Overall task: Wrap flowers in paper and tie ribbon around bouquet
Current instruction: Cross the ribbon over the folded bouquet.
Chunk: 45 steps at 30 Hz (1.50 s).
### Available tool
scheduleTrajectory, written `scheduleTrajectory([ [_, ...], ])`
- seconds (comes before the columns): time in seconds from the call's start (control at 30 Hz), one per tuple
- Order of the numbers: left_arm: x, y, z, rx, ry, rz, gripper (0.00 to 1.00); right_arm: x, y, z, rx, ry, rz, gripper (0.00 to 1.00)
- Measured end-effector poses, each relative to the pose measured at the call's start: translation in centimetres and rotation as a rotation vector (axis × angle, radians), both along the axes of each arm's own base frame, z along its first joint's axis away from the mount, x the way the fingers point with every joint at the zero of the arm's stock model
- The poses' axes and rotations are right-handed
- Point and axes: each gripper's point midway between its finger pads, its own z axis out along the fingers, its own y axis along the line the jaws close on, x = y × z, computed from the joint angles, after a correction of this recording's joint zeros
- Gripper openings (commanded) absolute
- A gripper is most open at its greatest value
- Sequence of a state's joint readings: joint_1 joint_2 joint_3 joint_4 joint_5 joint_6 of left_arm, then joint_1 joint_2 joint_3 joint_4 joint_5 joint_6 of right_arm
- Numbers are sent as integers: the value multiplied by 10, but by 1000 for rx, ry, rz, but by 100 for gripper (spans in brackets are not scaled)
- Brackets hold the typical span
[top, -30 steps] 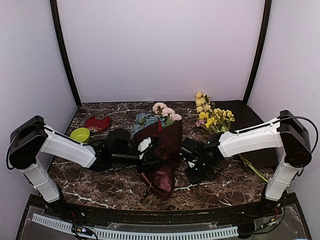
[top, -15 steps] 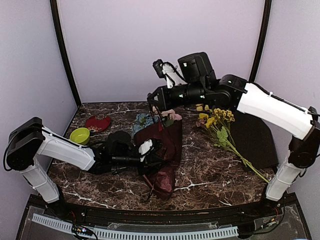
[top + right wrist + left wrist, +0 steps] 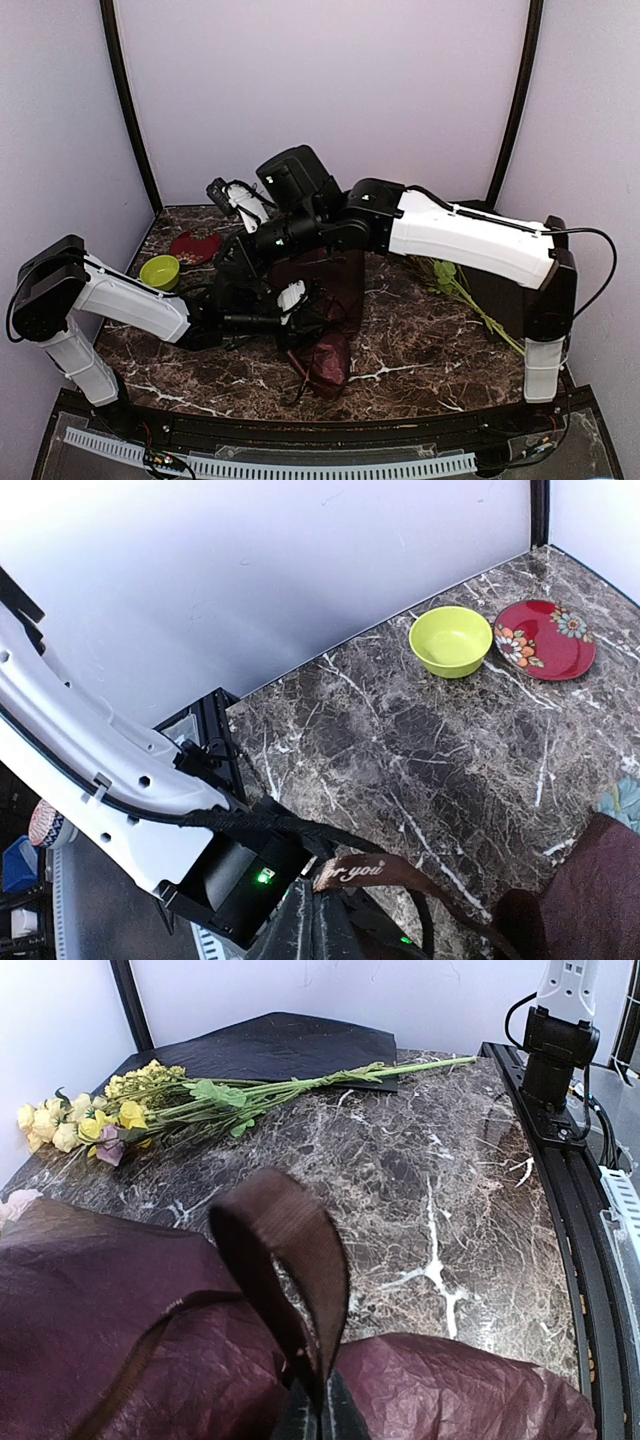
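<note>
Left gripper (image 3: 318, 1416) is pinching a ribbon (image 3: 285, 1250) loop over the bouquet (image 3: 335, 285). Right gripper (image 3: 315, 916), also clamped on ribbon, is hovering raised to the bouquet's left.

You're looking at crinkled burgundy paper (image 3: 120, 1340), a brown ribbon (image 3: 355, 868) with pale lettering, a dark marble table (image 3: 420, 740) veined white, a lime-green bowl (image 3: 451, 640), a red plate (image 3: 545, 640) with flower motifs, and yellow blossoms (image 3: 100, 1115) on green stems (image 3: 300, 1082).
</note>
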<state>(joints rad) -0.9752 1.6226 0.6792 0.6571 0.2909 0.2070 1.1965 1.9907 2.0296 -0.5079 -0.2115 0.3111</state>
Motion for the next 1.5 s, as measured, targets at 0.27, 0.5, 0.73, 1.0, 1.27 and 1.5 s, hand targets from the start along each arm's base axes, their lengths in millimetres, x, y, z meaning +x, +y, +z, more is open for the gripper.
scheduleTrajectory([
  [0.27,-2,-1,0,0,1,-4,0,5,-2,20,14,-34,-21,100],
  [0.5,-1,-1,-1,1,1,-1,0,17,-17,20,-32,-122,-74,100],
  [0.73,1,-3,-3,-9,12,9,0,22,-75,52,0,-201,-134,88],
  [1.0,0,-4,1,-38,26,12,0,71,-192,13,52,-94,-320,60],
  [1.27,2,-3,3,-54,38,15,0,22,-197,-120,-68,156,-127,80],
  [1.5,1,-4,1,-54,56,10,0,27,-180,-126,-18,147,-93,70],
])
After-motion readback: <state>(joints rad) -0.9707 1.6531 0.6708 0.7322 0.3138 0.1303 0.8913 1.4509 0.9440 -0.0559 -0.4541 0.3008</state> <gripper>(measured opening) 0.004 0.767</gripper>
